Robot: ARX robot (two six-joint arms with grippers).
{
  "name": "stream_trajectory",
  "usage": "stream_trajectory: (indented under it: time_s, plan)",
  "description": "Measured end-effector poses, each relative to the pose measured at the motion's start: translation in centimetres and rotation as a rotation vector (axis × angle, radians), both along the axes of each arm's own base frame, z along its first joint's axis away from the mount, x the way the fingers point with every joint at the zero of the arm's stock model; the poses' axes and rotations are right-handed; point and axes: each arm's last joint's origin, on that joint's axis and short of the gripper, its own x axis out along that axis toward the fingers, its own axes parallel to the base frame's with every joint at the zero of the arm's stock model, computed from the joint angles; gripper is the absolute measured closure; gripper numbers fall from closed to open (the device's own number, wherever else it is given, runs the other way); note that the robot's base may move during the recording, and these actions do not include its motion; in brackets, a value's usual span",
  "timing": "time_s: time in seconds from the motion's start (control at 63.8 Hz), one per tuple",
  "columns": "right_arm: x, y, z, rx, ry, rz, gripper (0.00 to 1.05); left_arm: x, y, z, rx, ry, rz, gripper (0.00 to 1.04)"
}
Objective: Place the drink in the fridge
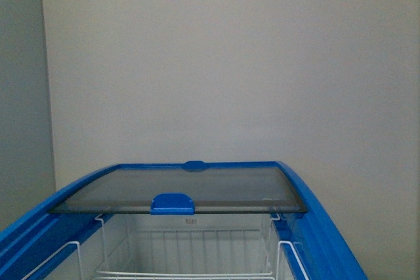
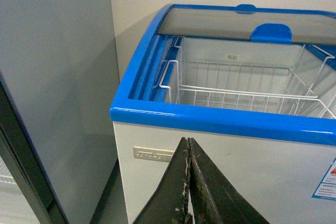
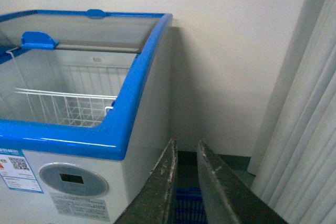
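Fridge (image 1: pixel 328 227) at bottom of front view, glass lid (image 1: pixel 197 188) slid back. Left tool (image 2: pixel 189 182) pressed together, right tool (image 3: pixel 185 182) slightly spread, both empty.

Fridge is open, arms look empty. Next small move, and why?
Probably tilt the right gripper down toward the blue crate below it to look for the drink. The fridge is open at the near end, its glass lid over the far half, yet no bottle shows in any view and the left gripper is shut on nothing.
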Motion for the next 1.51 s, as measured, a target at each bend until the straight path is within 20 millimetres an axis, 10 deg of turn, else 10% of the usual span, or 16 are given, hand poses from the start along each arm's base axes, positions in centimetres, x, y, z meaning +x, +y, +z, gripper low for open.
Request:
stream_trajectory:
  time_s: [0.078,0.925,1.505]
  plan:
    - [0.0,0.0,-0.3,-0.001,-0.003,-0.001,1.02,0.0,0.0,0.0,0.000,0.000,0.001,1.02]
    - [-0.1,0.0,-3.3,0.003,-0.015,-0.002,1.02,0.0,0.0,0.0,0.000,0.000,0.001,1.02]
    - [-0.1,0.0,-3.3,0.003,-0.015,-0.002,0.06,0.0,0.0,0.0,0.002,0.000,0.001,0.07]
